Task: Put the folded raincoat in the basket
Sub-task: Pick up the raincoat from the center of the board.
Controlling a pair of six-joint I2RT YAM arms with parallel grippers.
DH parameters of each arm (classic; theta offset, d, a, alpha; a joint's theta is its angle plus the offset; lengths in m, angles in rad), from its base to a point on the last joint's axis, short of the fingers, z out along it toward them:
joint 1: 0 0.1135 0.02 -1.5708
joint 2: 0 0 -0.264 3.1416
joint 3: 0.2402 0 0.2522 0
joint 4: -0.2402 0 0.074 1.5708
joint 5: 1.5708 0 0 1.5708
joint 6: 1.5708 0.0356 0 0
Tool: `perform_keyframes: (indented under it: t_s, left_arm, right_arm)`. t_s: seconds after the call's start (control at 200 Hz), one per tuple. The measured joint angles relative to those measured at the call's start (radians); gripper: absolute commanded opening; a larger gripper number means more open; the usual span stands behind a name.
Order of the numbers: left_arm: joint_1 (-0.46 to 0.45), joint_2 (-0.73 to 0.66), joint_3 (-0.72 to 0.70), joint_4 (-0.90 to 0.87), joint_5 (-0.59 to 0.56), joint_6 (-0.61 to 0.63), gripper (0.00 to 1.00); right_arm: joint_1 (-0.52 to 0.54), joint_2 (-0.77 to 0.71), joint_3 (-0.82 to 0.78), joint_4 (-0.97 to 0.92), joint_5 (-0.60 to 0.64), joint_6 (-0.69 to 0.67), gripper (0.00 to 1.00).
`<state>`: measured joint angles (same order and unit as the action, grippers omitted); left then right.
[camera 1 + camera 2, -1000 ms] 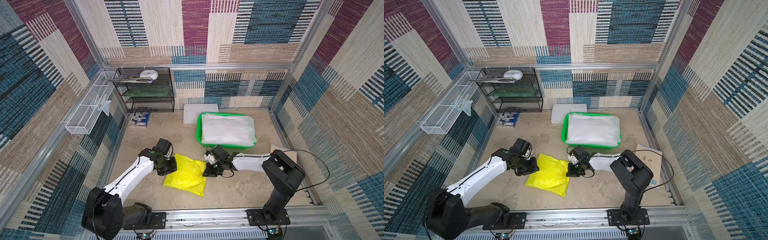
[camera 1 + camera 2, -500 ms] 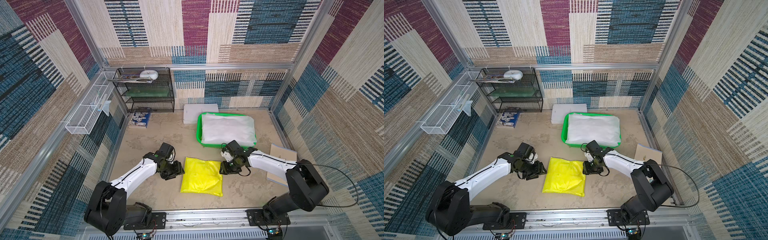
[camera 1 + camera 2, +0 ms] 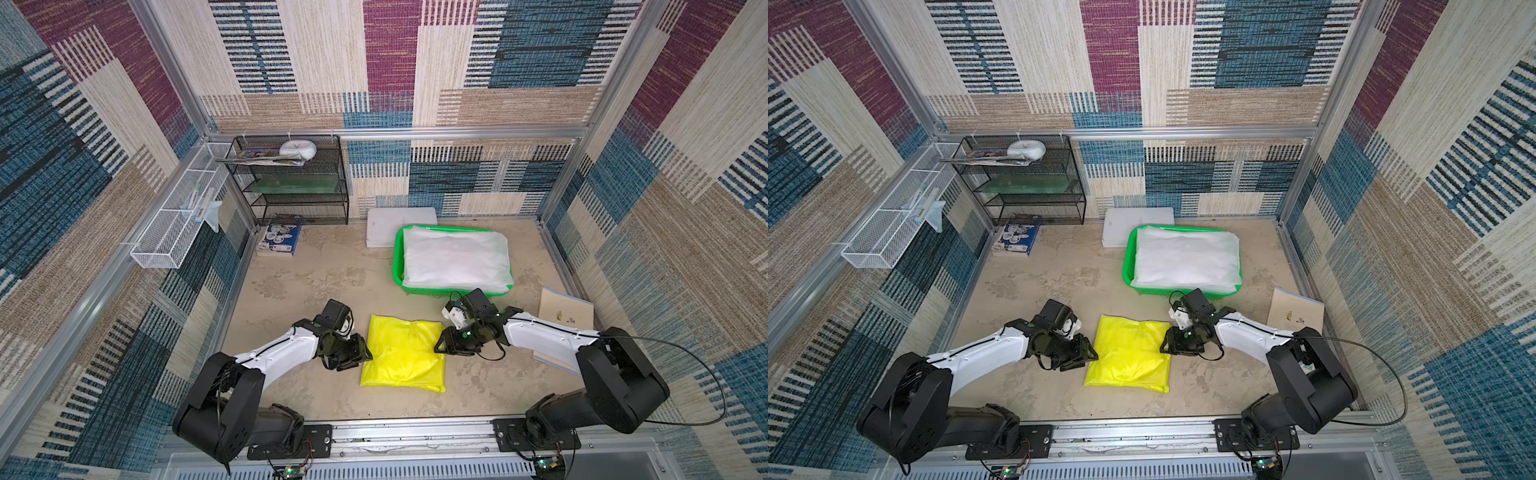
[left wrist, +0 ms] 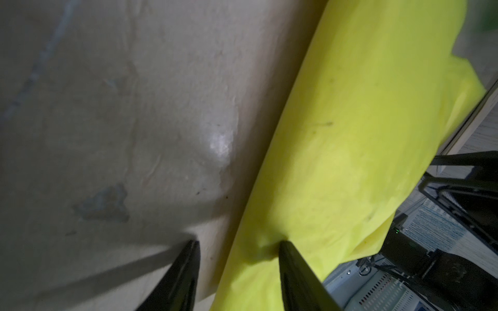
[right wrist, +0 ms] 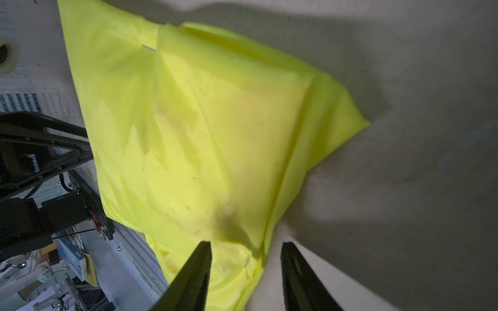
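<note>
The folded raincoat (image 3: 403,353) (image 3: 1128,357) is bright yellow and lies flat on the floor near the front, between both arms. The green basket (image 3: 397,257) (image 3: 1127,257) stands behind it, apart from it, with a white plastic bundle (image 3: 455,259) filling it. My left gripper (image 3: 365,355) (image 4: 238,242) is open at the raincoat's left edge, one finger on the yellow fabric (image 4: 350,121) and one over the floor. My right gripper (image 3: 438,347) (image 5: 246,243) is open astride the right edge of the raincoat (image 5: 202,129).
A black mesh rack (image 3: 291,183) and a white wire basket (image 3: 174,224) stand at the back left, with a blue book (image 3: 280,239) on the floor below. A white pad (image 3: 399,224) lies behind the green basket. A tan notebook (image 3: 561,320) lies at the right wall.
The raincoat has shifted right and turned from tilted to square on the floor. Both grippers have opened wider and now sit at its opposite edges. The right arm swung outward.
</note>
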<state>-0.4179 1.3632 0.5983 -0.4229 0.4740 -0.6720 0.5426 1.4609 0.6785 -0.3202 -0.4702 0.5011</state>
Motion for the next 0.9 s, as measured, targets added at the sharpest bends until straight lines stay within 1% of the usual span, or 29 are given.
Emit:
perform_keyframes:
  t_s: [0.035,0.1,0.255,0.386,0.581,0.711,0.826,0.886,0.901]
  left_arm:
    - [0.000,-0.002,-0.003,0.005,0.000,0.000,0.51]
    - [0.000,-0.007,-0.004,0.008,0.001,0.000,0.50]
    - [0.000,-0.010,-0.011,0.022,0.010,0.000,0.49]
    - [0.000,-0.013,-0.013,0.025,0.017,0.000,0.48]
    - [0.001,-0.001,-0.015,0.038,0.011,0.003,0.47]
    - [0.002,0.014,-0.024,0.081,0.027,0.003,0.40]
    - [0.001,0.018,-0.043,0.133,0.047,0.002,0.29]
    - [0.001,0.019,-0.047,0.147,0.051,0.001,0.16]
    - [0.001,0.019,-0.047,0.148,0.052,0.001,0.11]
  right_arm:
    - [0.000,0.006,-0.003,0.010,-0.003,0.005,0.42]
    - [-0.003,0.018,-0.009,0.034,-0.012,0.011,0.32]
    - [-0.019,0.051,-0.024,0.084,-0.054,0.020,0.13]
    - [-0.027,0.060,-0.014,0.087,-0.071,0.011,0.00]
    - [-0.042,0.062,0.003,0.078,-0.084,-0.021,0.00]
    - [-0.046,0.077,0.003,0.074,-0.085,-0.037,0.00]
    - [-0.047,0.085,0.003,0.074,-0.085,-0.048,0.00]
    - [-0.047,0.085,0.003,0.074,-0.085,-0.051,0.00]
    - [-0.047,0.085,0.003,0.074,-0.085,-0.052,0.00]
